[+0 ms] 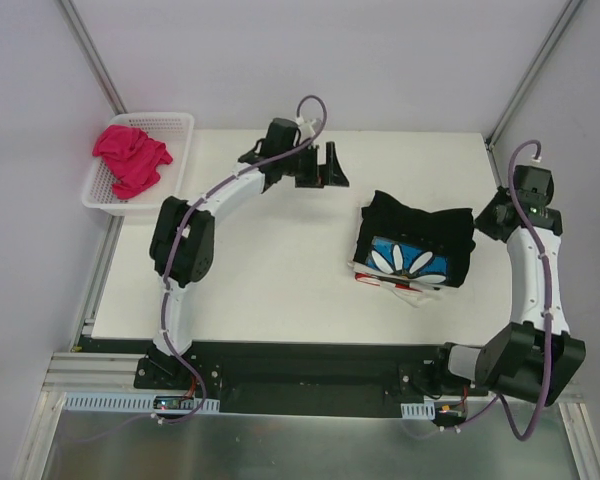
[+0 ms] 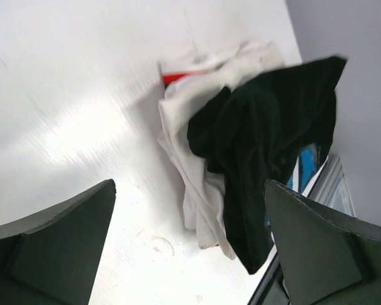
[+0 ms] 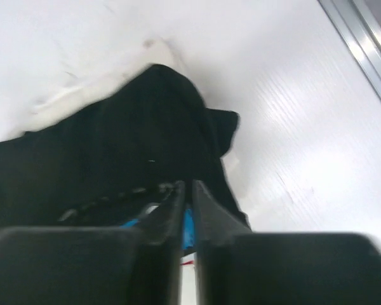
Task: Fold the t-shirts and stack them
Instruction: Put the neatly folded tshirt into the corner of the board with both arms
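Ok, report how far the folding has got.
Done: the black daisy tee lies roughly folded on the cream-white tees. In hand: nothing clearly; the left gripper is open and empty over the table, the right gripper sits at the black daisy tee's edge. Left: the pink tee, crumpled in the basket.

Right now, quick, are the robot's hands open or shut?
Left gripper: open, holding nothing.
Right gripper: nearly shut over the black t-shirt; a grip cannot be told.
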Robot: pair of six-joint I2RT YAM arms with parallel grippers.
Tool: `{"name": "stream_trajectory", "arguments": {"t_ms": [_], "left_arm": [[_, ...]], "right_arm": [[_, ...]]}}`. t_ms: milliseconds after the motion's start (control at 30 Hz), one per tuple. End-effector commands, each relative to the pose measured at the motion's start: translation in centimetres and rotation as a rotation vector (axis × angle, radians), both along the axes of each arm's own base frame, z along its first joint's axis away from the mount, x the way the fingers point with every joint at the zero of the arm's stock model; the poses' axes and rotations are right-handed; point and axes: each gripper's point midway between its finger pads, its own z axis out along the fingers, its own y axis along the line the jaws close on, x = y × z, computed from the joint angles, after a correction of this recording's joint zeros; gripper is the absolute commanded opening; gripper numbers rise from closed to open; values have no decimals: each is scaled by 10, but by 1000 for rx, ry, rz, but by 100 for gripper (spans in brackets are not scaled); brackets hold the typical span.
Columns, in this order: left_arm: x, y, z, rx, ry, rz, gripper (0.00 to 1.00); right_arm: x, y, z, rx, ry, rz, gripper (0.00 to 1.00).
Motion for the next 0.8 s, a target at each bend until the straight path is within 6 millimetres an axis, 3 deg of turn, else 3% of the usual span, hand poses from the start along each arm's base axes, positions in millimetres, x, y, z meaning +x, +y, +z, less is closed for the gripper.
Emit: {"name": "stream_trajectory", "arguments": {"t_ms": [0, 133, 200, 333, 367, 533, 767], "left_arm": [[3, 13, 127, -85, -269, 13, 99], [-25, -19, 136, -128, -257, -72, 99], [-32, -37, 129, -149, -230, -106, 99], [-54, -77, 117, -200, -163, -209, 99], [-60, -89, 101, -193, -134, -234, 99], [-67, -125, 71, -245, -38, -288, 99], [-77, -153, 30, -274, 72, -326, 99]], "right_arm": [[20, 32, 47, 97, -195, 99, 1], [38, 73, 35, 147, -191, 198, 1], [47, 95, 17, 163, -145, 242, 1], [54, 119, -21, 197, -65, 286, 1], [57, 121, -24, 198, -69, 292, 1], [61, 121, -51, 194, -21, 282, 1], [69, 123, -86, 213, 42, 286, 1]]}}
